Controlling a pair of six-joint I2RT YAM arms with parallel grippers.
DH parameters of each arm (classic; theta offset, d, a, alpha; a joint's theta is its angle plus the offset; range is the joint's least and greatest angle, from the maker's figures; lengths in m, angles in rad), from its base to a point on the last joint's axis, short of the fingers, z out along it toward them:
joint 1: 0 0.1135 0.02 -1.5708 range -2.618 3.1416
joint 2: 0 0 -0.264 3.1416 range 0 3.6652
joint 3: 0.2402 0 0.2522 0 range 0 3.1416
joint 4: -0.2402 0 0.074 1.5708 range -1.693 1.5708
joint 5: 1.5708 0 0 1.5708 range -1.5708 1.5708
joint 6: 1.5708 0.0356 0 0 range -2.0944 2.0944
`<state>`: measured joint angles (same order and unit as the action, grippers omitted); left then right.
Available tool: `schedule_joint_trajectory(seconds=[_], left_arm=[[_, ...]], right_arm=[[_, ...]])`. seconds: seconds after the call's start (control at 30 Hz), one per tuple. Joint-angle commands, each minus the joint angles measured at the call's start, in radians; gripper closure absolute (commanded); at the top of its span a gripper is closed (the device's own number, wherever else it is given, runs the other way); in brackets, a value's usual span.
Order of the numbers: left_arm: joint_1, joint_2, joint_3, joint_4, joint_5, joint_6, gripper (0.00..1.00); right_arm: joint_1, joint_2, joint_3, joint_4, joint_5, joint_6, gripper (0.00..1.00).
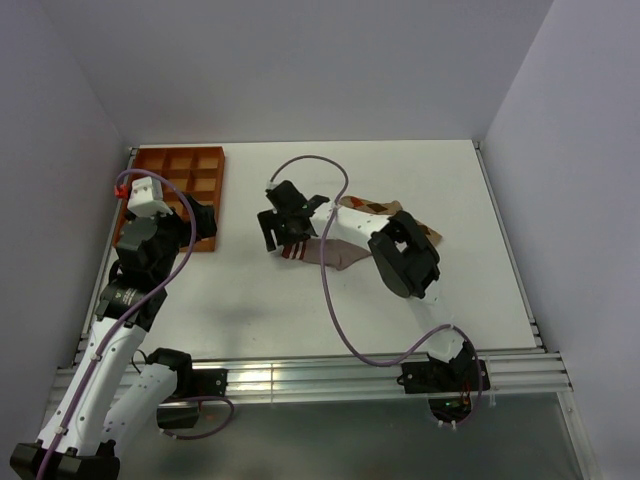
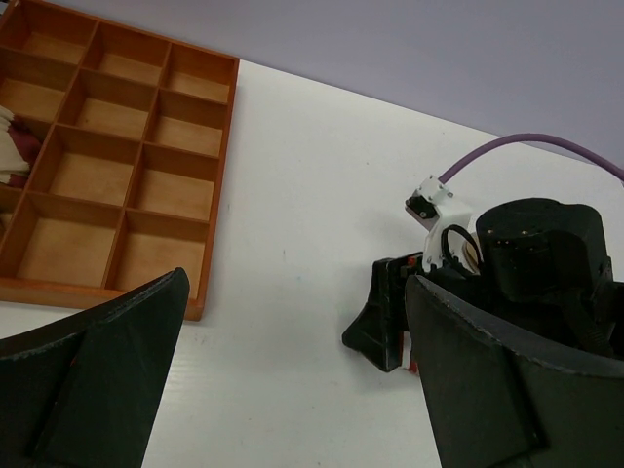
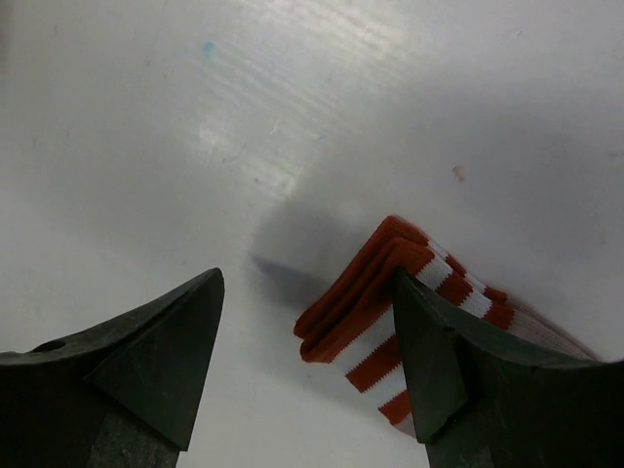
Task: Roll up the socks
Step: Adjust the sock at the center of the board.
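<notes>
The socks lie mid-table. The grey-brown sock ends in a red-and-white striped cuff at its left. The tan argyle sock shows behind and to the right of the right arm. My right gripper hangs open over that cuff. In the right wrist view the folded cuff lies on the table between the jaws of the right gripper, against the right finger. My left gripper stands open and empty above bare table, to the left of the socks, by the tray's corner.
An orange-brown compartment tray sits at the back left; in the left wrist view one far-left cell of the tray holds some white and dark red fabric. White walls close off the back and sides. The right arm's purple cable loops over the table.
</notes>
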<state>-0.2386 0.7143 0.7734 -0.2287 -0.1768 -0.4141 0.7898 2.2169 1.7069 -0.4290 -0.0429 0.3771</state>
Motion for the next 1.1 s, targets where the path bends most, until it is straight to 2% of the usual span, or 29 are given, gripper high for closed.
schedule_joint_trajectory(seconds=[0.0, 0.2, 0.37, 0.5, 0.6, 0.77, 0.87, 1.07], left_arm=[[0.005, -0.018, 0.0, 0.046, 0.017, -0.011, 0.0], [0.005, -0.016, 0.004, 0.046, 0.016, -0.008, 0.0], [0.005, -0.013, 0.003, 0.048, 0.025, -0.009, 0.0], [0.007, -0.007, 0.001, 0.052, 0.037, -0.011, 0.01], [0.007, -0.006, 0.001, 0.054, 0.039, -0.011, 0.0], [0.005, -0.006, 0.0, 0.052, 0.039, -0.012, 0.01], [0.005, -0.004, 0.001, 0.052, 0.04, -0.012, 0.01], [0.005, -0.003, 0.0, 0.049, 0.037, -0.011, 0.0]], right_arm=[[0.034, -0.059, -0.047, -0.16, -0.124, -0.065, 0.23], [0.135, -0.222, -0.2, -0.29, -0.191, -0.227, 0.22], [0.178, -0.382, -0.305, -0.33, -0.23, -0.268, 0.23], [0.16, -0.535, -0.332, -0.295, -0.101, -0.207, 0.22], [0.059, -0.602, -0.348, -0.232, -0.005, -0.13, 0.22], [-0.167, -0.527, -0.328, -0.191, 0.103, -0.05, 0.23], [-0.236, -0.476, -0.296, -0.153, 0.094, -0.032, 0.25], [-0.294, -0.35, -0.257, -0.128, 0.078, -0.003, 0.25]])
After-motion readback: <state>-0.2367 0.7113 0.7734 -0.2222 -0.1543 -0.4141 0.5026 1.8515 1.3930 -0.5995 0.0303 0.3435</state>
